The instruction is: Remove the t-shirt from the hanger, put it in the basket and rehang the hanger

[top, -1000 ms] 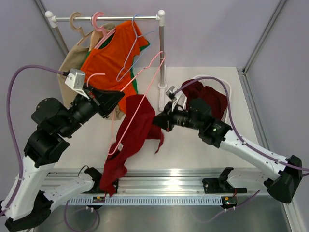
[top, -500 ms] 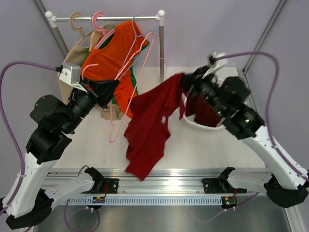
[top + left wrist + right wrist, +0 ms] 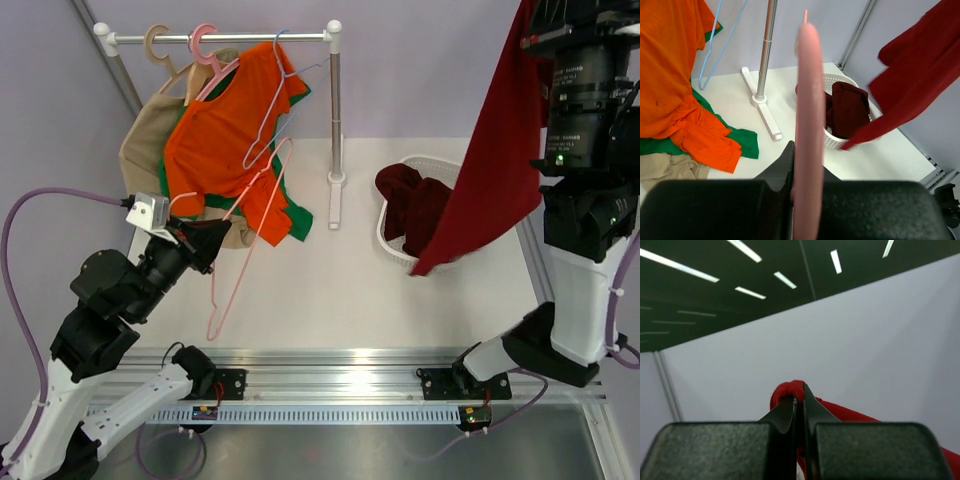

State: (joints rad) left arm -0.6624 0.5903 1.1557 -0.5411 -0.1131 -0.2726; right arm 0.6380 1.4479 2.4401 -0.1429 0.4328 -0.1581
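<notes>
Pinches bare hanger [image 3: 807, 100] tight in left gripper [image 3: 802, 150], wire jutting ahead of it. Clenches t-shirt [image 3: 495, 160] in raised right gripper [image 3: 799, 407], cloth draping beneath, over basket [image 3: 400, 250].

The right pincer [image 3: 799, 407] has lifted the t-shirt [image 3: 495, 150] off the hanger [image 3: 806, 125], high above the basket [image 3: 395, 250]. The left pincer [image 3: 215, 240] pulled the bare hanger farther from the basket.

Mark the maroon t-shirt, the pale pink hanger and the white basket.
maroon t-shirt [image 3: 500, 150], top view, middle of the hanging cloth.
pale pink hanger [image 3: 807, 125], left wrist view, middle of the wire.
white basket [image 3: 832, 141], left wrist view, near wall.
</notes>
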